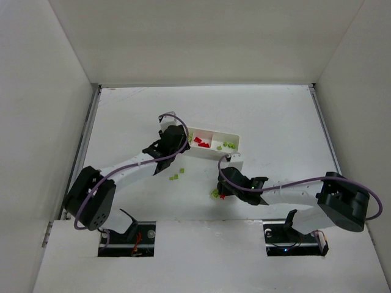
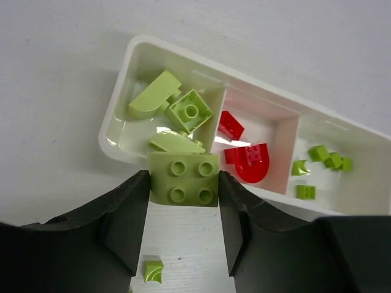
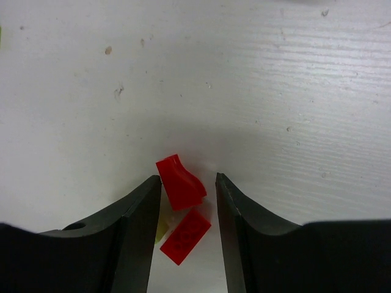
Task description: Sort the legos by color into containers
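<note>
Both fingers point(image 2: 122, 226) of the left tool point(image 2: 183, 183) fill the foreground of its wrist view, pinching a lime four-stud brick point(image 2: 190, 179) by its two sides. The brick hangs at the near rim of the tray point(image 2: 360, 189), over the wall between the end cell and the middle one. That end cell holds three more lime pieces point(image 2: 190, 111), one rounded, one square with a single stud and one sloped. The middle cell holds two red pieces point(image 2: 250, 162). The far cell holds five small lime bits point(image 2: 333, 160). One small lime bit point(image 2: 153, 270) lies loose on the surface point(image 2: 61, 73) below the fingers.

The right tool point(image 3: 188, 183) is low over the surface with its fingers spread. Between them lie a curved red brick point(image 3: 178, 182), close against the finger on the picture's left and clear of the other, and a flat red plate point(image 3: 186, 235) just below it in the picture. A sliver of lime shows beside the plate.

From above, the tray point(image 1: 235, 138) sits mid-surface with the left tool at its left end. The right tool point(image 1: 223, 190) is well in front of the tray, and three loose lime bits point(image 1: 174, 177) lie between the arms.
</note>
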Controlling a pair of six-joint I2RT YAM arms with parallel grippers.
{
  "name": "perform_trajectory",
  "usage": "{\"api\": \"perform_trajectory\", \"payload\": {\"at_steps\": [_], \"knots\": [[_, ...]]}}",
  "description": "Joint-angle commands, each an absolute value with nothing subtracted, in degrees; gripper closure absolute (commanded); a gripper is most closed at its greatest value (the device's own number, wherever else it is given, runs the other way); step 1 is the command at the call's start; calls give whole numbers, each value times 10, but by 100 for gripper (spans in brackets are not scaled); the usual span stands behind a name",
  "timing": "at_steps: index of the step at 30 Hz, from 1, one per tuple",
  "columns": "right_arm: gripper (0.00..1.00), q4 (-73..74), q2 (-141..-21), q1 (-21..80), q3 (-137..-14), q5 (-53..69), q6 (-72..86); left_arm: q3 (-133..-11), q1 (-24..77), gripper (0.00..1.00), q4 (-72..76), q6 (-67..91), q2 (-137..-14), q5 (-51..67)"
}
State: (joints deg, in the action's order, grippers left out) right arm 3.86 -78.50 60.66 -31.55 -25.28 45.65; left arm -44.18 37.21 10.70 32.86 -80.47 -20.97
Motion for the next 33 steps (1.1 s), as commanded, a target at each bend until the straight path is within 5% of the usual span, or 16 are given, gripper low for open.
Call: {"api": "perform_trajectory", "payload": {"at_steps": [1,14,24,33], "knots": [[55,24,-796,602,-345,-249,446,-491,358,74,106,329,-834,-191],[70,24,-810,588,-357,-253,438,-579,353,72,64,275,-954,-251],[72,18,-773,581,-355,-258,429,-587,350,72,79,271,-954,-266],[73,13,-758,559,-420,-261,379,-548,365,54,106,274,-875,-284]]}}
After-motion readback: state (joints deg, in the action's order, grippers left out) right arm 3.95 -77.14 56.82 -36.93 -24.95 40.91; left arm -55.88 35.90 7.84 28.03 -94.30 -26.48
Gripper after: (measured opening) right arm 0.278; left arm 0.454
